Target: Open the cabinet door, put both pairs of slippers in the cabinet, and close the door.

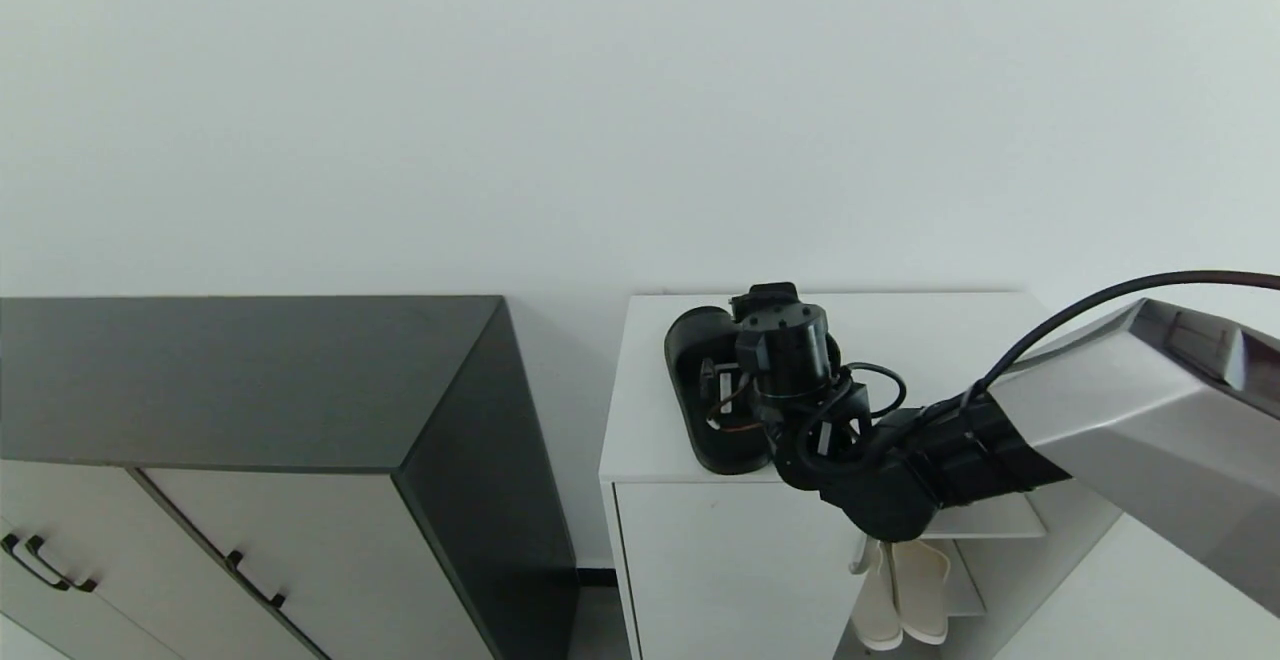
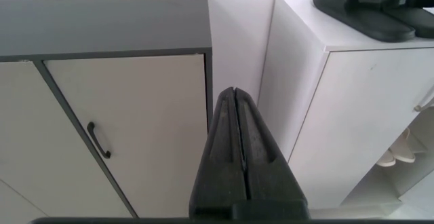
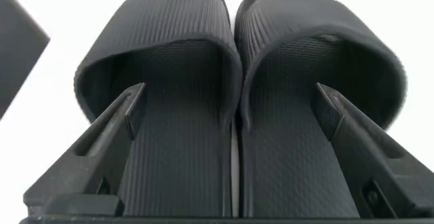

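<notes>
- Two black slippers [image 1: 700,390], a pair, lie side by side and touching on top of the white cabinet [image 1: 920,340], near its front left corner, with the ribbed straps uppermost.
- One right gripper [image 3: 229,91] is set down over that pair. Its fingers [image 3: 108,136] are spread wide, one reaching under each strap, and they clamp nothing. In the head view the wrist and its cables cover most of the slipper on the right.
- One white cabinet stands against the wall [image 1: 640,90]. Its left front panel [image 1: 730,570] is flat and shut, while the right side is open to view with a shelf [image 1: 990,520] exposed.
- Two white slippers [image 1: 900,590] lie flat together inside the open side, below that shelf.
- One left gripper [image 2: 234,98] has its fingers pressed together on nothing. It is held well apart from the slippers, facing the gap between the two cabinets.
- One dark-topped cabinet [image 1: 250,380] stands just beside the white one, to its left. It has pale doors, all shut, with black bar handles [image 1: 255,580].
</notes>
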Controlling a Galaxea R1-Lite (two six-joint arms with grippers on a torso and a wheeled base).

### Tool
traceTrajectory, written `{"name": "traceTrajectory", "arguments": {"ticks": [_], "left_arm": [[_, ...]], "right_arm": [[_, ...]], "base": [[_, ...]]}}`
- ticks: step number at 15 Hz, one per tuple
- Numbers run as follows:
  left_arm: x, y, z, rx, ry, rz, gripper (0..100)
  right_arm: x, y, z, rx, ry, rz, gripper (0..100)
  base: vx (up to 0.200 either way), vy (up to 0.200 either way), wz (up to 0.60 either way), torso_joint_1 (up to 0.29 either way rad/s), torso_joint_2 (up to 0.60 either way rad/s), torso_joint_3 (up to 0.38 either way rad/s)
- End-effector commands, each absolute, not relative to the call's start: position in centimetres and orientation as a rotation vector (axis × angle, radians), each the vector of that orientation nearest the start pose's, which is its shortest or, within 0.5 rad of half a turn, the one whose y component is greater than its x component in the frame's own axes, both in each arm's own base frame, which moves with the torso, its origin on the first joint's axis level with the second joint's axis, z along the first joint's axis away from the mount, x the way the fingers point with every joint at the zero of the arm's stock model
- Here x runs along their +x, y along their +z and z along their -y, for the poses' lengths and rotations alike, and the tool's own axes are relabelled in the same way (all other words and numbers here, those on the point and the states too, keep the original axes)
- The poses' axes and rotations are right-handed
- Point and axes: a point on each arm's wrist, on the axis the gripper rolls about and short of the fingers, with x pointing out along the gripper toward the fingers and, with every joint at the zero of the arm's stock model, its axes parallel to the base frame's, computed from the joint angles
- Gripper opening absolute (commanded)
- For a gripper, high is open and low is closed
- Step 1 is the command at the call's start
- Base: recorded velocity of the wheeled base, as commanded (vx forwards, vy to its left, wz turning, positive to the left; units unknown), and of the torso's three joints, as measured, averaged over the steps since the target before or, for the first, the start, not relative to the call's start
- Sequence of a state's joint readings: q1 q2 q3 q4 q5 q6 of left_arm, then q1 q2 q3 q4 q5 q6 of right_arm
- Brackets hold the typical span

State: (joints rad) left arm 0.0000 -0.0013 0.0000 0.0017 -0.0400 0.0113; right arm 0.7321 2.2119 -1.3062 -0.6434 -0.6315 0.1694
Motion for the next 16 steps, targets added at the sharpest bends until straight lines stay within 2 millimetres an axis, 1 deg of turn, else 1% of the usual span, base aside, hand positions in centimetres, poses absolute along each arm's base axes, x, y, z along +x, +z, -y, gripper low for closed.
{"name": "traceTrajectory", "arguments": {"ticks": [1,3,7,8,13,14,16], "left_arm": [[-2.3,7.5,0.1,0.011,-0.040,-0.001,0],[-2.3,7.5,0.1,0.011,-0.038,-0.001,0],[-2.3,7.5,0.1,0.011,-0.040,-0.001,0],[-2.3,7.5,0.1,0.009,-0.040,-0.001,0],[-2.3,7.5,0.1,0.009,-0.040,-0.001,0],[-2.3,7.5,0.1,0.009,-0.040,-0.001,0],[-2.3,7.5,0.1,0.008,-0.040,-0.001,0]], "right_arm": [[35.1,10.8,-28.9,-0.001,0.066,-0.217,100],[36.4,10.7,-28.4,0.019,0.043,-0.189,100],[37.2,10.9,-28.6,0.042,0.038,-0.168,100],[37.3,10.8,-28.5,0.041,0.036,-0.169,0],[37.0,11.1,-28.5,0.047,0.038,-0.156,0],[36.8,11.5,-28.3,0.048,0.035,-0.152,0],[34.9,13.6,-27.5,0.047,0.061,-0.143,0]], "base": [[0.000,0.000,0.00,0.000,0.00,0.000],[0.000,0.000,0.00,0.000,0.00,0.000],[0.000,0.000,0.00,0.000,0.00,0.000],[0.000,0.000,0.00,0.000,0.00,0.000],[0.000,0.000,0.00,0.000,0.00,0.000],[0.000,0.000,0.00,0.000,0.00,0.000],[0.000,0.000,0.00,0.000,0.00,0.000]]}}
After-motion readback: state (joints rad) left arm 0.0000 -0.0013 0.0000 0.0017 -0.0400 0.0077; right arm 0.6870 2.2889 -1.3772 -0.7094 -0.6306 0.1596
